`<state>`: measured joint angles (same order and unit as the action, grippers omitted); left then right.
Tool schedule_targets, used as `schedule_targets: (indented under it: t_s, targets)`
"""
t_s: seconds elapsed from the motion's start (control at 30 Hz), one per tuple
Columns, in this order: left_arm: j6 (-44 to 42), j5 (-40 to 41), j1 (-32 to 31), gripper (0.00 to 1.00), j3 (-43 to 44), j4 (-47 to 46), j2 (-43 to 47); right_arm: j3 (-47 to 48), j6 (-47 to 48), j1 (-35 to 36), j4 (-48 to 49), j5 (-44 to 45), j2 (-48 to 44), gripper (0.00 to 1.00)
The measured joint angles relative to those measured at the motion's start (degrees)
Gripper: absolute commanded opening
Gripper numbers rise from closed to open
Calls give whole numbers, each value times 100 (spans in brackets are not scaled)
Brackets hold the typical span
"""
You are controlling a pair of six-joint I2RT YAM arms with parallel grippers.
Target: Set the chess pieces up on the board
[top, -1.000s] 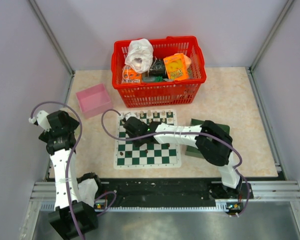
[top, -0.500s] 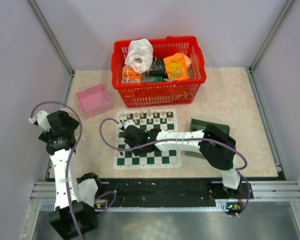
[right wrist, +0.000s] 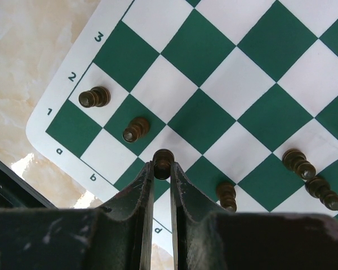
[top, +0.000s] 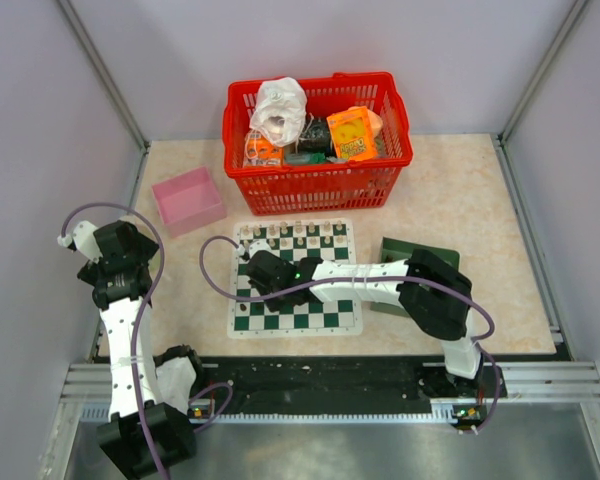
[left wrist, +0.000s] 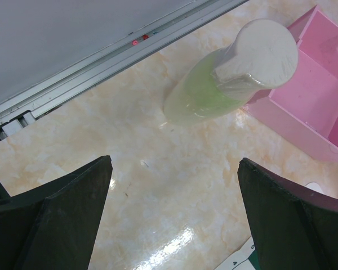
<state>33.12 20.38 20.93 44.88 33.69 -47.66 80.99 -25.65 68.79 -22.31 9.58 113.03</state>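
Right gripper (right wrist: 162,170): jaws pinched shut on a dark chessman (right wrist: 163,160), gripped by the head right at the fingertips. It hangs over the chessboard (right wrist: 236,84) near the first-rank edge, at a seam between green and white squares. Can't tell if its base touches.

Other dark chessmen, clocked from the held one:
- nearer piece (right wrist: 136,129) at 10 o'clock, on a green square
- farther piece (right wrist: 94,97), also 10 o'clock, on the white square beside the "2" label
- single piece (right wrist: 226,195) at 4 o'clock
- two close together, first of the pair (right wrist: 298,163) at 3 o'clock and second of the pair (right wrist: 324,194) just past it

Left gripper (left wrist: 174,169): jaws wide open, nothing between them, over bare marble-look tabletop (left wrist: 158,185). A green bottle (left wrist: 203,95) with a white cap in plastic film is at its 12 o'clock. A pink box (left wrist: 321,95) is just beside the bottle, at 2 o'clock.

From above, the right arm (top: 370,275) comes in from the board's 3 o'clock and ends over its left half. A dark green tray (top: 395,250) sits at the board's 3 o'clock, partly under that arm, and a red basket (top: 320,185) of packaged goods at 12. The left arm (top: 120,300) is folded at far left, well apart from the board.
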Motion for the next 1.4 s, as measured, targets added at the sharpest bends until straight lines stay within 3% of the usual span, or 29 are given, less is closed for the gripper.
schedule_targets:
  t_s: [0.6, 1.17, 1.4]
  targets:
    - [2, -4, 0, 99, -2, -2, 0, -11, -11, 0, 39, 46, 151, 14]
    - [2, -22, 0, 99, -2, -2, 0, -85, 0, 0, 153, -17, 177, 36]
    - [2, -24, 0, 99, -2, -2, 0, -363, 13, 0, 116, 221, -457, 40]
